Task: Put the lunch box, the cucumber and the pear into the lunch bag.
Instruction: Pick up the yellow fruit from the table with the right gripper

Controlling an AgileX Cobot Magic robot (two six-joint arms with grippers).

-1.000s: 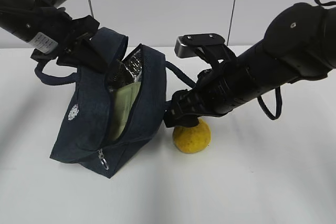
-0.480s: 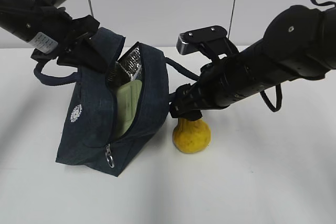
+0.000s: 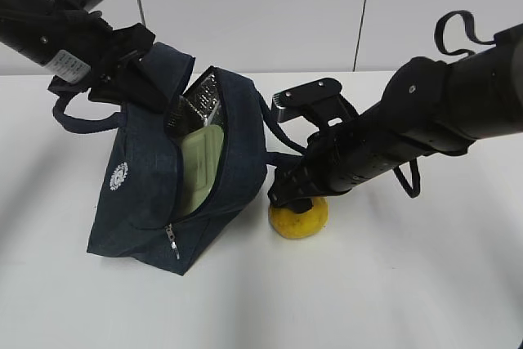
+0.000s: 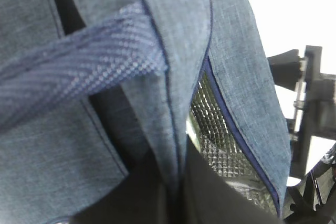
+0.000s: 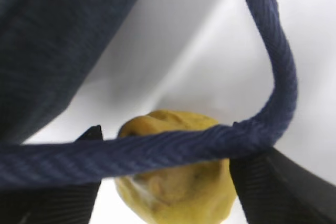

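Our right gripper [image 3: 296, 199] stands spread, 1 finger [image 5: 63, 195] on either side of the pear [image 5: 178, 192]; the fingers flank the fruit closely, though we cannot tell whether they touch it. The pear sits directly below and between the fingers on the white table [image 3: 392, 284]. Across the front of this gripper, just above the pear, runs 1 navy handle [image 5: 157, 153] of the lunch bag [image 3: 147, 194], which loops up and away on the right of the wrist view. To the gripper's left, just beside the pear, the bag body stands tilted on the table with its mouth open.

Our left gripper [image 3: 135, 71] is pressed together on the fabric at the bag's upper edge, pinching it and holding that side up. Below and to the right of this gripper, the silver foil lining [image 4: 215, 135] shows inside the opening, and the lunch box [image 3: 198, 165] with its pale green lid sits in the bag. We cannot see the cucumber in any view.
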